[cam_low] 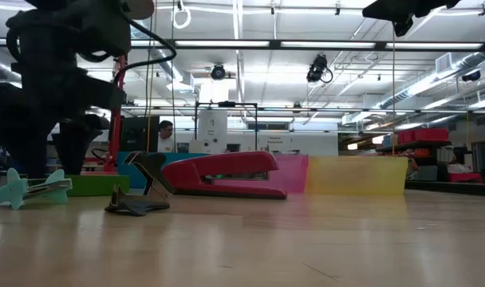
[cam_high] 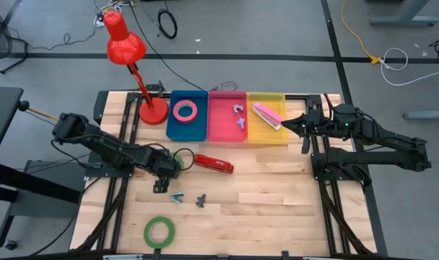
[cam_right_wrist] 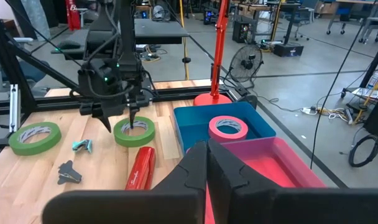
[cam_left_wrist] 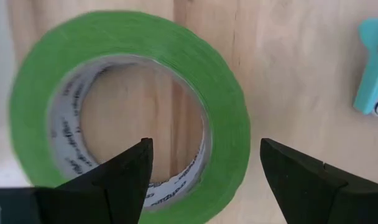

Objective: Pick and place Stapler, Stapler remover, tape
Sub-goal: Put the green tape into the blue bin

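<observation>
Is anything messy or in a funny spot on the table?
Nothing looks spilled or broken. The red stapler, two staple removers and two green tape rolls lie loose outside the bins. The left gripper straddles one roll's rim.

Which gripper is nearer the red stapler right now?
Left. The left gripper sits beside the red stapler, over a green tape; the right gripper hovers by the yellow bin.

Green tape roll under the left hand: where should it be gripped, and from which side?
Grip the green tape roll across one wall of its ring, coming straight down from above. It lies flat on the table with a wide open centre, so one finger of the open left hand fits inside and the other outside.
</observation>
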Robot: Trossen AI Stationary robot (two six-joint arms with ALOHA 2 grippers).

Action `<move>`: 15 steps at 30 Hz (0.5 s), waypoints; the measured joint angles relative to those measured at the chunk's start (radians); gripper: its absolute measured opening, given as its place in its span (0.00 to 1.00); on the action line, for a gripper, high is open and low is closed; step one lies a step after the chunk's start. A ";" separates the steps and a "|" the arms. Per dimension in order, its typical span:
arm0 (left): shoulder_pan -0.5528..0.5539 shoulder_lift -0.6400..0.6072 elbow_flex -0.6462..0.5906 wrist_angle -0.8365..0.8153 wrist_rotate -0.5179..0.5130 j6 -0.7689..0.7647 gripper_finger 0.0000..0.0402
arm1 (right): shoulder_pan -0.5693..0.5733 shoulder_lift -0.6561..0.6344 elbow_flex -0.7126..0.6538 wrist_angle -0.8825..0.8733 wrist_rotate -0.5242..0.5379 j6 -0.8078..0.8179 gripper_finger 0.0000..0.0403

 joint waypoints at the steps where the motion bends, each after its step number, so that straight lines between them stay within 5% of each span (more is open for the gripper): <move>1: 0.004 0.000 -0.007 0.010 0.009 0.001 0.75 | 0.000 0.000 0.000 0.000 0.000 0.000 0.02; 8: 0.012 0.000 -0.018 0.024 0.018 0.002 0.73 | 0.000 0.000 0.000 0.000 0.000 0.000 0.02; 15: 0.012 0.000 -0.018 0.024 0.018 0.004 0.60 | 0.000 0.000 0.000 0.000 0.000 0.000 0.02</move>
